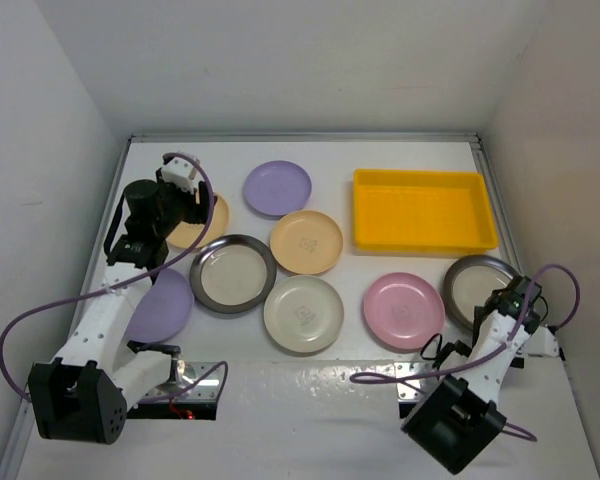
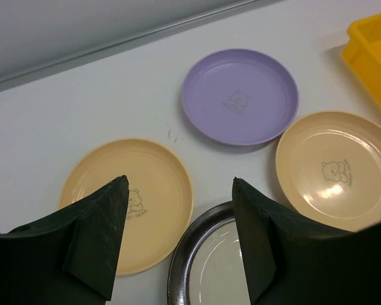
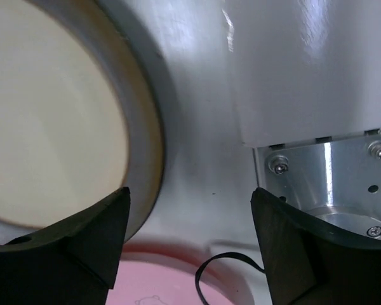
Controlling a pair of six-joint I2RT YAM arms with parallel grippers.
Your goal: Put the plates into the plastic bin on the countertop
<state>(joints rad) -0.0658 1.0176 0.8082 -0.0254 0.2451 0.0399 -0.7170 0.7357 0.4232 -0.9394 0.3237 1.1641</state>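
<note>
Several plates lie on the white countertop (image 1: 380,160): two lavender (image 1: 277,187) (image 1: 160,305), two yellow-orange (image 1: 307,241) (image 1: 208,222), two dark-rimmed grey (image 1: 232,273) (image 1: 475,285), one cream (image 1: 303,313) and one pink (image 1: 404,309). The yellow bin (image 1: 423,210) stands at the back right with nothing in it. My left gripper (image 2: 181,184) is open and empty, hovering over the left yellow-orange plate (image 2: 149,190) and the grey plate's rim (image 2: 184,260). My right gripper (image 3: 190,190) is open and empty, low over the countertop between the right grey plate (image 3: 146,127) and the pink plate (image 3: 165,283).
White walls close in the countertop at the back and both sides. A metal bracket (image 3: 330,184) and a black cable (image 3: 228,264) lie close to my right gripper. The bin's corner (image 2: 374,47) shows at the right of the left wrist view.
</note>
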